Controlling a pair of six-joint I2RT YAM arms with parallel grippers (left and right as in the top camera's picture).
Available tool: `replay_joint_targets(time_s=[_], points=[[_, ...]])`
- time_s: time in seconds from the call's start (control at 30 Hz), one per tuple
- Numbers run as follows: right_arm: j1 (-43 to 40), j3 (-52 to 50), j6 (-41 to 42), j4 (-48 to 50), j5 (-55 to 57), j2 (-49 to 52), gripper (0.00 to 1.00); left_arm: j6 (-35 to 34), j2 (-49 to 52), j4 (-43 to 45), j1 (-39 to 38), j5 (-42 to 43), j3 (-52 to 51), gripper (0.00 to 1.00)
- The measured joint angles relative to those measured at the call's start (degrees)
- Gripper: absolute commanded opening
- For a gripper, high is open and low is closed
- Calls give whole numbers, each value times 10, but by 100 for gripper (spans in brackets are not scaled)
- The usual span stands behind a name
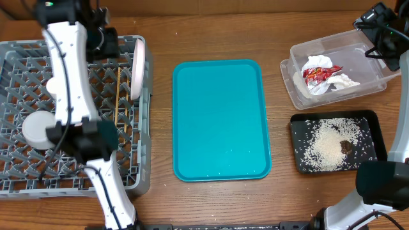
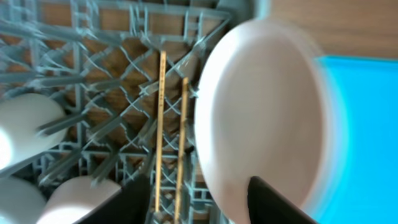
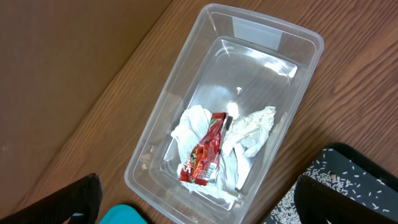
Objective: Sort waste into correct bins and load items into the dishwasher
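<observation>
plate (image 1: 137,64) at rack (image 1: 144,153) edge, left hand (image 2: 200,202) part open

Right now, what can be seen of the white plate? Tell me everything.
The white plate is round, smooth and slightly glossy, ceramic or hard plastic by its look, and looks clean. It stands on edge in the grey dish rack, just inside its right wall. The wooden chopsticks lie on the lattice floor beside it. The left gripper is clear of it, with jaws part open.
</observation>
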Motion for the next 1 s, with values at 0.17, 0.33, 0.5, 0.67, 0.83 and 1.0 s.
replay_joint_targets(time_s=[0.17,0.33,0.5,0.67,0.83,1.0], points=[[0,0,0,0,0,0,100,-13,-126,0,-1,35,9,100],[0,0,0,-1,0,0,100,-16,-249,1,-16,53,-56,100],[0,0,0,0,0,0,100,-19,-354,-2,-64,57,-221,100],[0,0,0,0,0,0,100,-42,-447,30,-99,58,-373,100],[0,0,0,0,0,0,100,-75,-580,125,-115,58,-534,100],[0,0,0,0,0,0,100,-131,-720,164,-117,58,-691,100]])
